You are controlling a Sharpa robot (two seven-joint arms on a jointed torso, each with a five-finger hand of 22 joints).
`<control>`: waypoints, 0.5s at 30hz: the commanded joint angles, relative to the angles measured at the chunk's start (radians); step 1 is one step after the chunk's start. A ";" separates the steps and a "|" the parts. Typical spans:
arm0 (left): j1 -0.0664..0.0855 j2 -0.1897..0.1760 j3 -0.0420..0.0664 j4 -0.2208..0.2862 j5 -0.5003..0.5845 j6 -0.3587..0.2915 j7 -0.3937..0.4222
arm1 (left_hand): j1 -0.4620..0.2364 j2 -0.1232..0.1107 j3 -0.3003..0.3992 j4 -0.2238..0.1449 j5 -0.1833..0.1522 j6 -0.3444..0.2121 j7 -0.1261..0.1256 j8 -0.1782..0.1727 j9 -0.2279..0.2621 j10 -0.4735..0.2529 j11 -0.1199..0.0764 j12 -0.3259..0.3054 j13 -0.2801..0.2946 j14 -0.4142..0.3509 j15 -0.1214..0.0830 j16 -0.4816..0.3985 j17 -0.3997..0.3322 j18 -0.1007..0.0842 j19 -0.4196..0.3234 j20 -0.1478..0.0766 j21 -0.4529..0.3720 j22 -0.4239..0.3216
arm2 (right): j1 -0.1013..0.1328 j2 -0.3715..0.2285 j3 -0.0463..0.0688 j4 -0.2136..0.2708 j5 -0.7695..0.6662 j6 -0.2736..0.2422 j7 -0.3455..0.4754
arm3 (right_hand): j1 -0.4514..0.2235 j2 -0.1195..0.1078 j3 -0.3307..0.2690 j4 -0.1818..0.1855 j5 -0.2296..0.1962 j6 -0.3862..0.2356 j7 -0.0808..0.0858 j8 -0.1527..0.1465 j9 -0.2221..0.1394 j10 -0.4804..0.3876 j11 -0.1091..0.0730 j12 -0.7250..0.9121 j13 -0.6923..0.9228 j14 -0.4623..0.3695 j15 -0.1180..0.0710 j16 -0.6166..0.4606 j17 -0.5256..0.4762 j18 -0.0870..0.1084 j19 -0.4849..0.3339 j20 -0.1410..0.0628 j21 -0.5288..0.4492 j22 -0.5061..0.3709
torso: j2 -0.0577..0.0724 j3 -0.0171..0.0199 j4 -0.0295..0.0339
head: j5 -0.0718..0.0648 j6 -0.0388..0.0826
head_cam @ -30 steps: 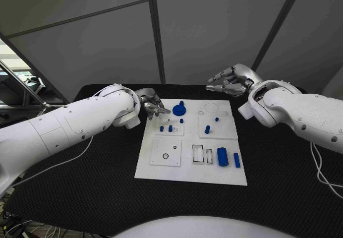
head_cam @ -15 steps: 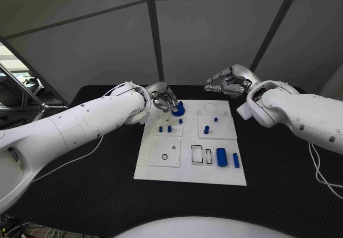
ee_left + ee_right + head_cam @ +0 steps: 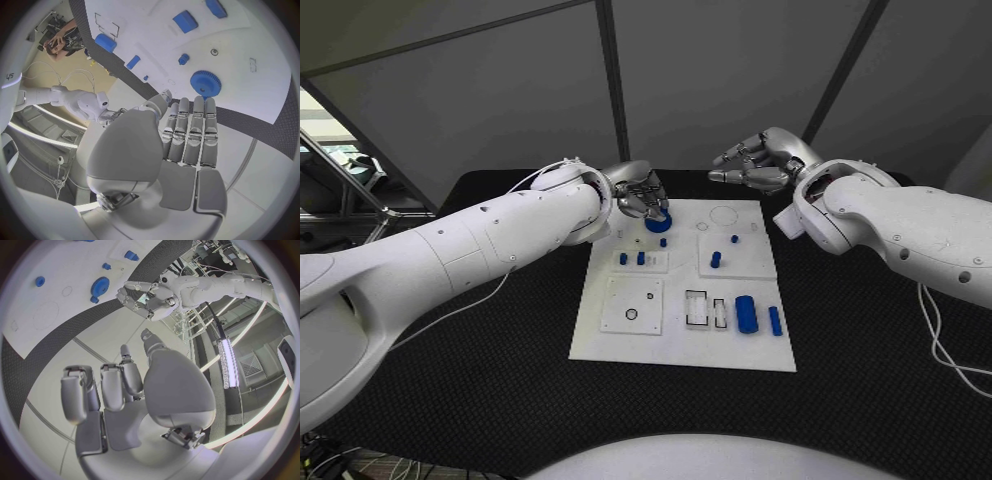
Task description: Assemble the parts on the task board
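The white task board (image 3: 678, 346) lies in the middle of the table. A blue gear (image 3: 656, 226) stands at its far left corner. My left hand (image 3: 640, 194) hovers just above and behind the gear, its fingers straight and side by side, holding nothing. In the left wrist view the fingers (image 3: 189, 131) point toward the gear (image 3: 205, 83) with no visible gap between them. My right hand (image 3: 756, 163) hangs beyond the board's far right corner, fingers (image 3: 103, 389) curled in with nothing in them. Small blue pegs (image 3: 640, 258) stand in the board, and a blue cylinder (image 3: 746, 314) lies near its right edge.
A thin blue bar (image 3: 775, 320) lies beside the cylinder. Two more pegs (image 3: 715, 260) stand on the right panel. A white cable (image 3: 942, 340) trails over the black table at the right. The right wrist view shows my left hand (image 3: 141, 298) next to the gear (image 3: 100, 286).
My left hand has moved right and toward the board's far edge, from beside the board's left corner to over the blue gear. The right hand has hardly moved.
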 commanded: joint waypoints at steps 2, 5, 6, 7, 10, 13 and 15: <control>0.005 0.011 -0.009 -0.013 -0.106 0.010 0.055 | -0.010 -0.005 -0.004 -0.009 -0.005 0.003 0.004 0.004 -0.011 0.002 0.002 -0.007 -0.014 0.007 0.003 -0.012 -0.012 0.001 0.005 0.007 -0.012 -0.012 | 0.002 0.002 0.001 0.001 0.002 0.005 0.006 | -0.004 0.003 -0.004 -0.001 0.005 0.007 0.000 -0.004 0.001 -0.002 -0.004 -0.001 -0.001 0.044 -0.008 -0.005 0.000 0.012 0.060 -0.006 -0.006 0.189 | -0.002 -0.0002 0.0009 | -0.002 0.001; 0.005 0.017 -0.014 -0.021 -0.140 0.004 0.059 | -0.011 -0.009 -0.005 -0.012 -0.005 0.001 0.008 0.003 -0.017 0.001 0.006 -0.008 -0.022 0.008 0.003 -0.017 -0.018 0.002 0.008 0.007 -0.018 -0.018 | 0.002 0.003 0.001 0.001 0.002 0.005 0.006 | -0.004 0.003 -0.004 -0.001 0.005 0.007 0.000 -0.004 0.001 -0.002 -0.004 -0.001 -0.001 0.044 -0.008 -0.005 0.000 0.012 0.060 -0.006 -0.006 0.189 | -0.001 -0.0009 0.0004 | -0.005 0.005; 0.005 0.020 -0.015 -0.023 -0.152 0.002 0.060 | -0.011 -0.011 -0.006 -0.014 -0.005 0.000 0.010 0.003 -0.019 0.001 0.008 -0.008 -0.024 0.008 0.003 -0.019 -0.019 0.003 0.009 0.007 -0.019 -0.020 | 0.002 0.003 0.001 0.000 0.002 0.005 0.006 | -0.004 0.003 -0.004 -0.001 0.005 0.007 0.000 -0.004 0.001 -0.002 -0.004 -0.001 -0.001 0.044 -0.008 -0.005 0.000 0.012 0.060 -0.006 -0.006 0.189 | -0.001 -0.0009 0.0004 | -0.006 0.005; 0.005 0.023 -0.016 -0.026 -0.165 0.002 0.062 | -0.011 -0.012 -0.006 -0.015 -0.005 0.000 0.012 0.002 -0.021 0.001 0.009 -0.008 -0.027 0.009 0.003 -0.020 -0.021 0.003 0.011 0.008 -0.021 -0.021 | 0.002 0.003 0.001 0.000 0.002 0.005 0.006 | -0.004 0.003 -0.004 -0.001 0.005 0.007 0.000 -0.004 0.001 -0.002 -0.004 -0.001 -0.001 0.044 -0.008 -0.005 0.000 0.012 0.060 -0.006 -0.006 0.189 | -0.002 -0.0007 0.0001 | -0.007 0.006; 0.005 0.030 -0.022 -0.032 -0.197 0.006 0.066 | -0.014 -0.017 -0.009 -0.017 -0.004 -0.002 0.015 0.002 -0.028 0.000 0.011 -0.008 -0.034 0.013 0.003 -0.024 -0.026 0.004 0.016 0.007 -0.025 -0.027 | 0.002 0.005 0.001 0.000 0.002 0.005 0.007 | -0.004 0.003 -0.004 -0.001 0.005 0.007 0.000 -0.004 0.001 -0.002 -0.004 -0.001 -0.001 0.044 -0.008 -0.005 0.000 0.012 0.060 -0.006 -0.006 0.189 | -0.002 -0.0006 -0.0007 | -0.008 0.007; 0.004 0.036 -0.028 -0.035 -0.214 0.009 0.067 | -0.016 -0.018 -0.011 -0.017 -0.003 -0.003 0.016 0.002 -0.032 -0.001 0.012 -0.009 -0.038 0.014 0.003 -0.026 -0.029 0.003 0.019 0.008 -0.028 -0.030 | 0.002 0.005 0.001 0.000 0.002 0.005 0.007 | -0.004 0.004 -0.004 -0.002 0.006 0.007 0.000 -0.004 0.002 -0.001 -0.004 0.000 0.000 0.044 -0.008 -0.004 0.001 0.012 0.060 -0.006 -0.006 0.189 | -0.001 -0.0005 -0.0001 | -0.010 0.010; 0.003 0.040 -0.031 -0.037 -0.221 0.012 0.068 | -0.016 -0.018 -0.011 -0.017 -0.003 -0.003 0.016 0.002 -0.032 -0.001 0.012 -0.009 -0.039 0.014 0.003 -0.026 -0.029 0.003 0.019 0.008 -0.028 -0.031 | 0.002 0.006 0.001 -0.001 0.002 0.005 0.007 | -0.004 0.004 -0.004 -0.002 0.006 0.007 0.000 -0.004 0.002 -0.001 -0.004 0.000 0.000 0.044 -0.008 -0.004 0.001 0.012 0.060 -0.006 -0.006 0.189 | -0.001 -0.0007 0.0001 | -0.011 0.011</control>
